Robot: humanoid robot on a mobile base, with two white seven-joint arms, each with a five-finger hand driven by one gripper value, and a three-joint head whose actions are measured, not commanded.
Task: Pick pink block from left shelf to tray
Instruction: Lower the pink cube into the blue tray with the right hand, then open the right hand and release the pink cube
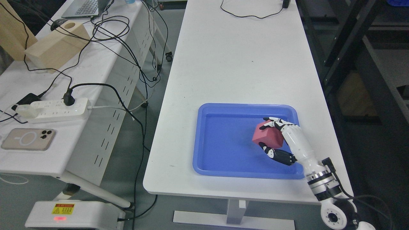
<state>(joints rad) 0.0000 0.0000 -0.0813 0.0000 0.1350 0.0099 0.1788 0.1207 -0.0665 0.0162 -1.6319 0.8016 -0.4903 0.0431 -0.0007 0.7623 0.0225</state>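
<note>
- One view only, from the head camera, looking down on a long white counter (pixel 236 64).
- Near its front edge, a blue tray (pixel 223 143), shallow and rimmed, lying flat.
- Over the tray's right half, the pink block (pixel 266 135), tilted, clasped in the right hand (pixel 281 140): fingers (pixel 276 123) curled over the top, thumb (pixel 276 155) pressed under the lower edge.
- Cannot tell whether the block touches the tray floor or hangs just above it.
- Right forearm entering from the lower right corner, white shell with a metal wrist ring.
- At the counter's far end, a black cable (pixel 249 12).
- To the left, a second white counter (pixel 48 105) carrying a power strip (pixel 52 110), a phone (pixel 28 139) face down, tangled black leads, a wooden block (pixel 57 44) with a round hole, and a laptop (pixel 84 8).
</note>
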